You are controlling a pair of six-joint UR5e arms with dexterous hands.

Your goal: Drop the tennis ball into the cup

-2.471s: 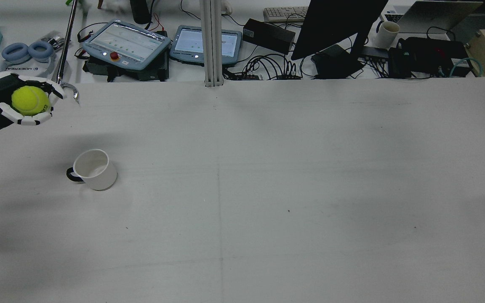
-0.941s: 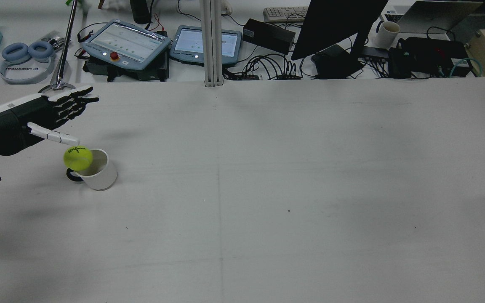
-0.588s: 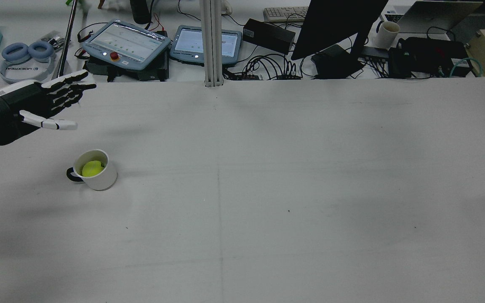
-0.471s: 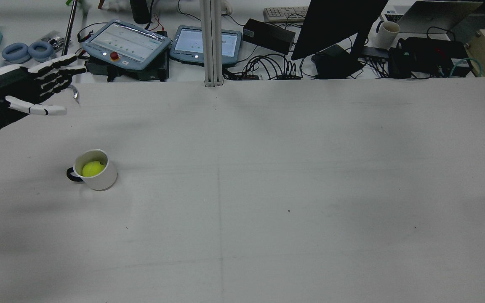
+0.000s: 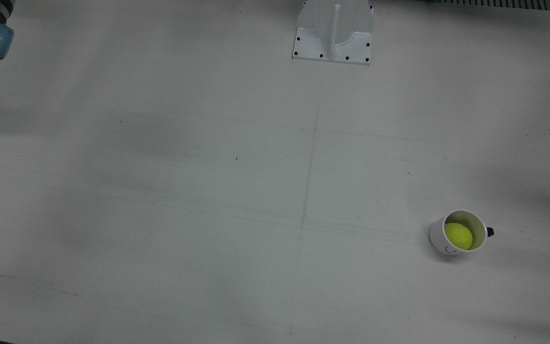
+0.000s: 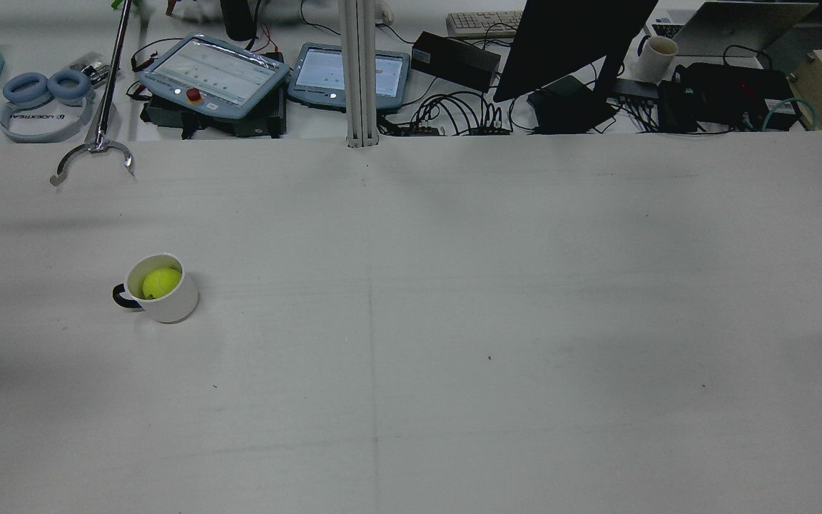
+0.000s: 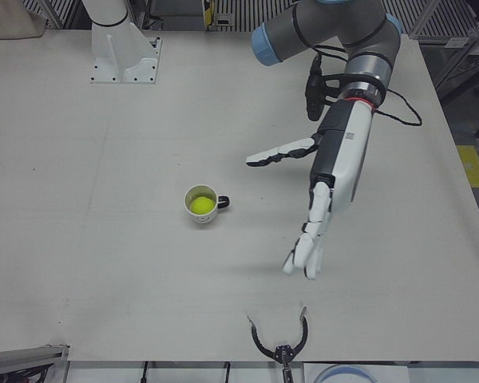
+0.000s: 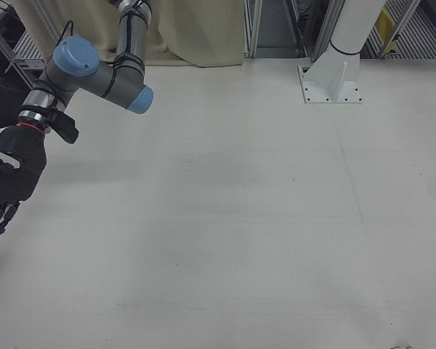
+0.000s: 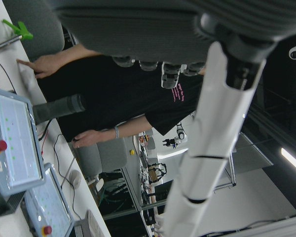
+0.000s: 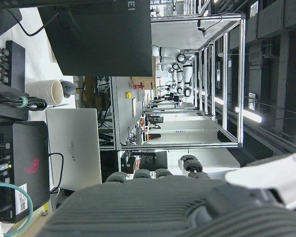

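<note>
The yellow-green tennis ball [image 6: 161, 283] lies inside the white cup [image 6: 172, 305], which stands upright on the table with its dark handle to the left in the rear view. The front view also shows the ball [image 5: 458, 236] in the cup [image 5: 436, 235], as does the left-front view, with the ball [image 7: 199, 206] in the cup [image 7: 204, 217]. My left hand [image 7: 332, 177] hovers above the table to the right of the cup in that view, open and holding nothing. My right hand [image 8: 3, 183] hangs at the right-front view's left edge, open, fingers pointing down.
A metal grabber claw [image 6: 92, 153] rests at the table's far edge near the cup's side, the same claw [image 7: 279, 345] showing in the left-front view. Teach pendants [image 6: 215, 71], cables and a monitor [image 6: 568, 43] line the bench beyond. An arm pedestal [image 5: 333, 31] stands mid-table.
The left hand opened and let the ball go; it dropped into the cup. The hand then rose and drew back out of the rear view to the left.
</note>
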